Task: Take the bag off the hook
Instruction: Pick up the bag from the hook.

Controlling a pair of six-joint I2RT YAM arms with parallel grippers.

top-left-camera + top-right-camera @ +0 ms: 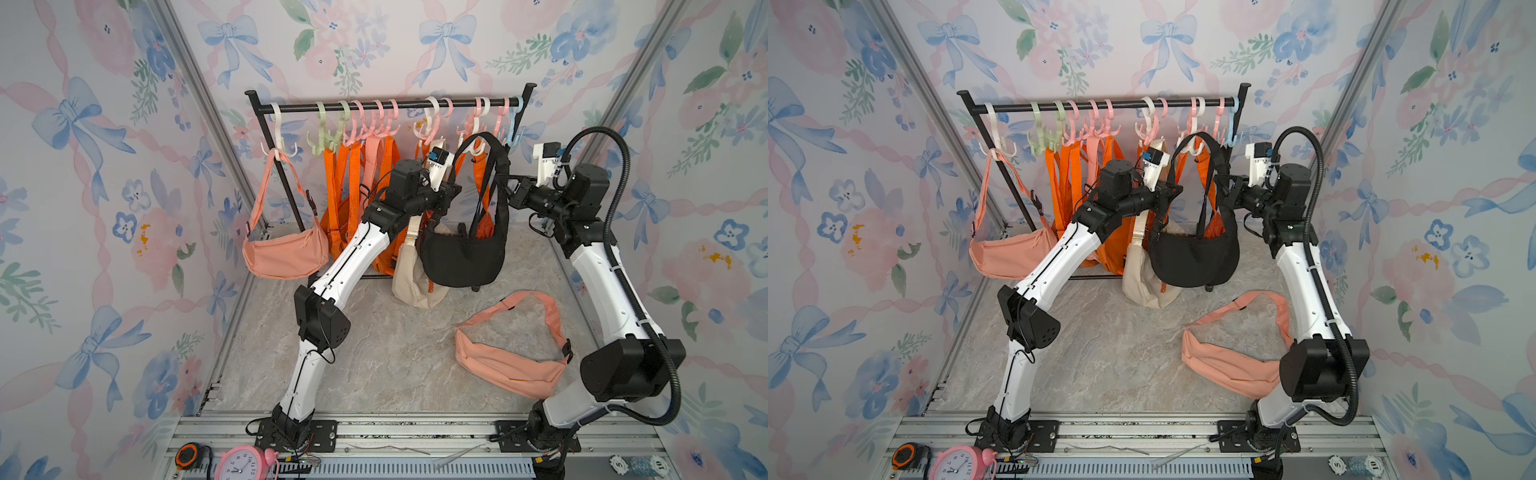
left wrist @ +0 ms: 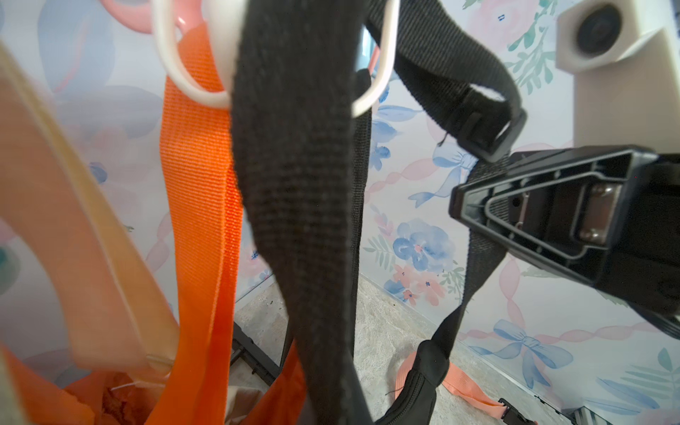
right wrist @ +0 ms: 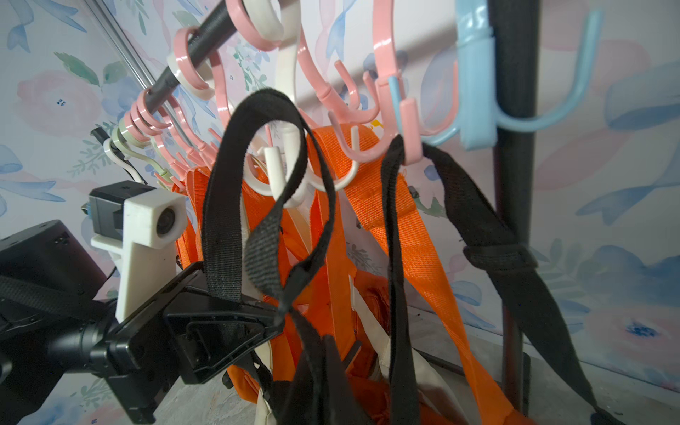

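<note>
Below a white plastic hook [image 3: 274,167] hangs a black fabric bag [image 1: 461,257]. Left end effector [image 3: 275,323] and right end effector [image 2: 456,204] pinch its strap [image 3: 220,206].

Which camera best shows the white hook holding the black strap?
The right wrist view: the white hook is close, with the black strap looped around it. Both top views show it small; the left wrist view catches only its prongs.

Rack [image 1: 390,106] at back of table [image 1: 374,357]. End bag [image 1: 286,253] hangs at rack's left end. Middle bag [image 1: 461,257], strap looped round hook [image 1: 478,148] right of centre, hangs between left gripper [image 1: 454,189] and right gripper [image 1: 510,190], before other hung bags [image 1: 353,187]. Loose bag [image 1: 507,365] lies on table front right, beside right arm [image 1: 602,291]. Clock [image 1: 241,463] and tape measure [image 1: 187,455] on front rail [image 1: 415,432], left.
</note>
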